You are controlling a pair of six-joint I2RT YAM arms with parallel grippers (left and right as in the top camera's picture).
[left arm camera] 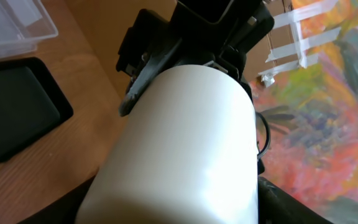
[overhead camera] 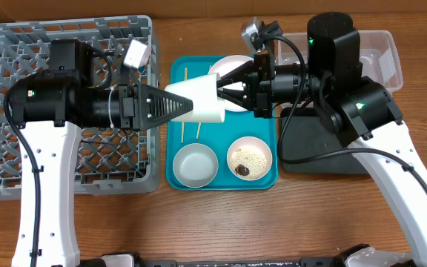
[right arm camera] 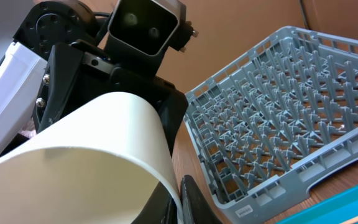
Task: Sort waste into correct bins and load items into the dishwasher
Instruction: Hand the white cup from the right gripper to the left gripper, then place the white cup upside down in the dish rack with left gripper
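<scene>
The white cup (overhead camera: pixel 199 100) lies on its side in the air above the teal tray, held from one end. My left gripper (overhead camera: pixel 170 106) is closing on its narrow base; the cup fills the left wrist view (left arm camera: pixel 185 149). My right gripper (overhead camera: pixel 227 90) pinches the cup's rim, one finger inside and one outside (right arm camera: pixel 188 199). The plate (overhead camera: pixel 237 68) is partly hidden behind the grippers. An empty bowl (overhead camera: pixel 196 165), a bowl with rice and a brown scrap (overhead camera: pixel 250 158) and two chopsticks (overhead camera: pixel 197 130) lie on the tray. The red wrapper and the paper wad are out of view.
The grey dish rack (overhead camera: pixel 21 44) stands at the left, under my left arm; it also shows in the right wrist view (right arm camera: pixel 278 99). The teal tray (overhead camera: pixel 224 182) is in the middle. The clear tub (overhead camera: pixel 382 59) and the black tray (overhead camera: pixel 310 152) are at the right.
</scene>
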